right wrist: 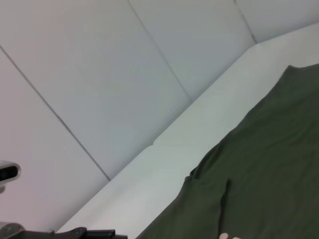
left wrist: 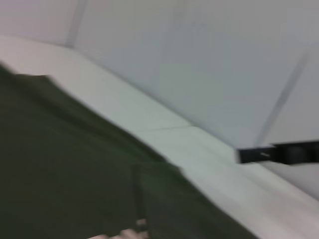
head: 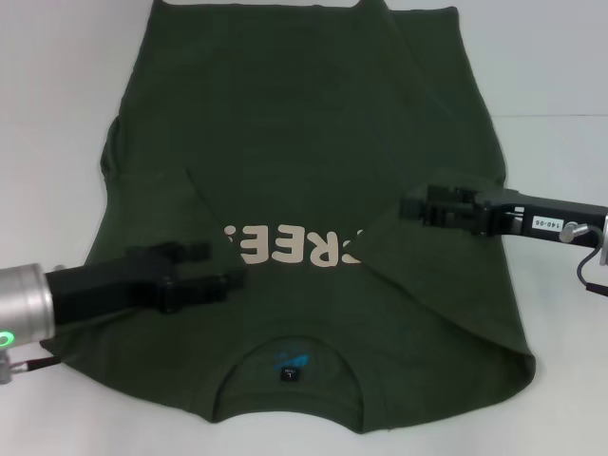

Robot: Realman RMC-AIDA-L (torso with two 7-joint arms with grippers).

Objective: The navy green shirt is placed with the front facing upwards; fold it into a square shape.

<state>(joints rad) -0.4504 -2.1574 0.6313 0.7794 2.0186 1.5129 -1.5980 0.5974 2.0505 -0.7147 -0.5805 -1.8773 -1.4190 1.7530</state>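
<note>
— Olive cotton, soft and matte — the shirt (head: 313,171) lies flat on the white tabletop (head: 57,85), filling the middle of the head view. Collar and small black label (head: 290,373) sit at the bottom of the frame, hem at the top, so its long axis runs bottom to top.

— Are the sides folded?

— Both side edges look turned inward. Diagonal creases run down from the middle toward the cream lettering (head: 294,245), and part of that print is covered at each end.

— Where are the grippers?

— The left gripper (head: 214,269) reaches in from the lower left, over the cloth just beside the lettering. The right gripper (head: 418,205) comes from the right edge, over the folded flap at mid-frame. Neither pair of fingers is pinching cloth; both are open and hovering above it.

— What does the next move turn on?

— My guess: a fold along the long axis, collar end toward hem or the reverse. Both arms sit nearer the collar half, the left a little nearer, so that end seems the likelier one to lift.
</note>
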